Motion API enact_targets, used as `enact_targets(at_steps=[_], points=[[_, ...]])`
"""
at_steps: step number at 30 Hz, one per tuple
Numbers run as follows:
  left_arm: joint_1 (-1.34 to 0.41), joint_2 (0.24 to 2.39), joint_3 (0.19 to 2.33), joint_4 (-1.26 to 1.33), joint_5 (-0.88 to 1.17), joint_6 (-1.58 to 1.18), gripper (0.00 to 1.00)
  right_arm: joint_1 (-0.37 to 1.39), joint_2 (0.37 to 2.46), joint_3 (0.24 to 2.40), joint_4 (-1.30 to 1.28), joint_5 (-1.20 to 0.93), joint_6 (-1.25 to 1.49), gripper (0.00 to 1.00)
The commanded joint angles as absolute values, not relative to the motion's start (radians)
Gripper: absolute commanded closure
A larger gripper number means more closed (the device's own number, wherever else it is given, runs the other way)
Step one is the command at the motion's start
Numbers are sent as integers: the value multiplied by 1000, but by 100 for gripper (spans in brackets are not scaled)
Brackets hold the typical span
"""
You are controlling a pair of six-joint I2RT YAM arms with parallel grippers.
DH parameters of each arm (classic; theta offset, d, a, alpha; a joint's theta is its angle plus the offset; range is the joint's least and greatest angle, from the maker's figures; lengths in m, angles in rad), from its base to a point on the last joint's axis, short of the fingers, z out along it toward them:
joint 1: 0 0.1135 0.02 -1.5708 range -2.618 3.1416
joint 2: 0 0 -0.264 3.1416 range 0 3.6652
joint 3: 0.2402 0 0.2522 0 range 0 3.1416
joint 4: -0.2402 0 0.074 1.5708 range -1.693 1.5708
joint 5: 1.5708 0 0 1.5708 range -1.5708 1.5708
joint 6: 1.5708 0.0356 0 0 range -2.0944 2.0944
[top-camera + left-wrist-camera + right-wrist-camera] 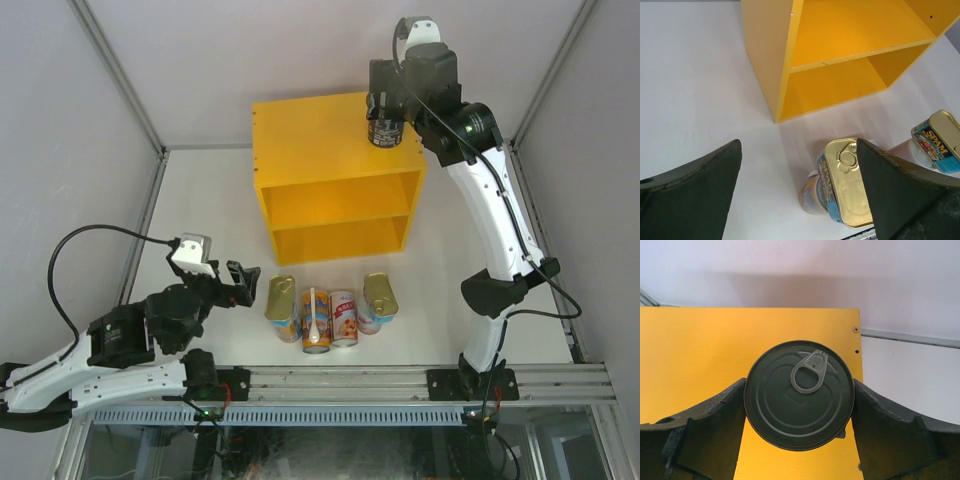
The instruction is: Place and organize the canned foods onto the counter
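Your right gripper (387,118) clasps the dark can (386,132) at the counter (310,135) top, upper centre; whether it rests there is unclear. Remaining cans (343,318) wait lower centre, beside your splayed left gripper (245,285).

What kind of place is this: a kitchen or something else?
Likely a robot test cell, not a kitchen: bare white walls around a white table, a metal mounting rail, a yellow counter.
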State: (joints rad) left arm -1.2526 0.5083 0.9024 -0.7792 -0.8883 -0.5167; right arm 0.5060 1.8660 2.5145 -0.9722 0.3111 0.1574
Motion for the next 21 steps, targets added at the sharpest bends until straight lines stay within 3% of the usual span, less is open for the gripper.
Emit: enact_targets(at_steps=[1, 5, 21], points=[[-1258, 508, 888, -733, -918, -495, 0, 494, 1839, 2535, -886, 292, 144, 33], [-1257, 526, 887, -729, -926, -496, 0, 493, 1822, 2525, -878, 282, 138, 23], [-1215, 587, 944, -678, -937, -457, 0, 498, 1740, 2420, -840, 291, 143, 19]])
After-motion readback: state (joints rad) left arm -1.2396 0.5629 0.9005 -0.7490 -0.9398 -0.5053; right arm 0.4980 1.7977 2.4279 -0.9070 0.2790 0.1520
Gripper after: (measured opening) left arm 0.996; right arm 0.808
